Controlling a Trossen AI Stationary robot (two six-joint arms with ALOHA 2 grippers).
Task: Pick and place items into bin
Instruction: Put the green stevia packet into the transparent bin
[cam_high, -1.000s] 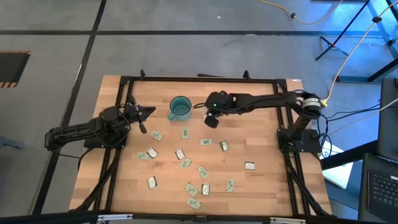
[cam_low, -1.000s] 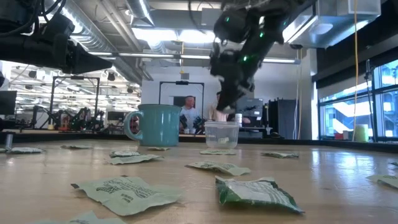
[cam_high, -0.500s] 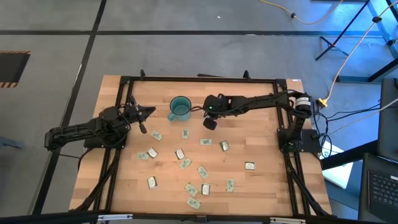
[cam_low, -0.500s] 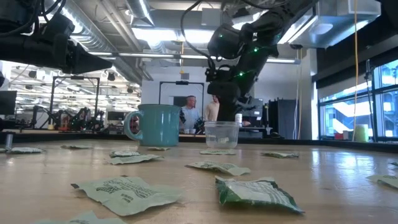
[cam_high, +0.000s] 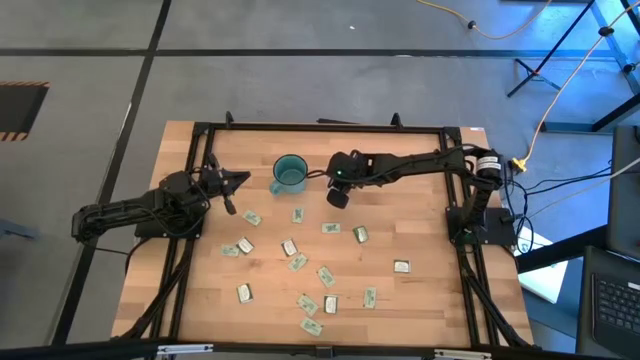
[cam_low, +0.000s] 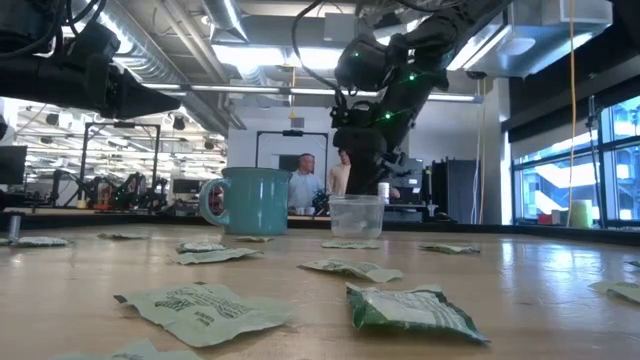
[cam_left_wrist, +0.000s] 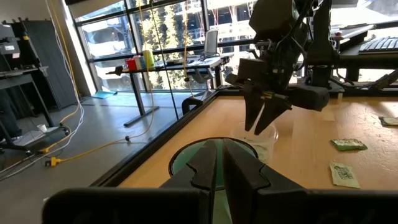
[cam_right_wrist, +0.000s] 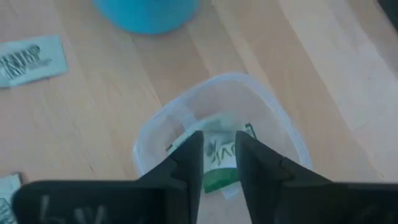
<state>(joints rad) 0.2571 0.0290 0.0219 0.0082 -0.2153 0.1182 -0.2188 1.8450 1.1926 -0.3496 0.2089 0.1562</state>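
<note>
A: Right gripper (cam_right_wrist: 219, 163) is held over the cup (cam_right_wrist: 217, 134), fingers narrow, a green packet (cam_right_wrist: 219, 163) lying inside it.

B: Step? Release seems done; fingers to be opened wider.

A: Mug (cam_high: 290, 173) sits just beside. Left gripper (cam_high: 238, 180) is parked, closed. Loose packets (cam_high: 297, 262) are left on bench (cam_high: 420, 230).
</note>
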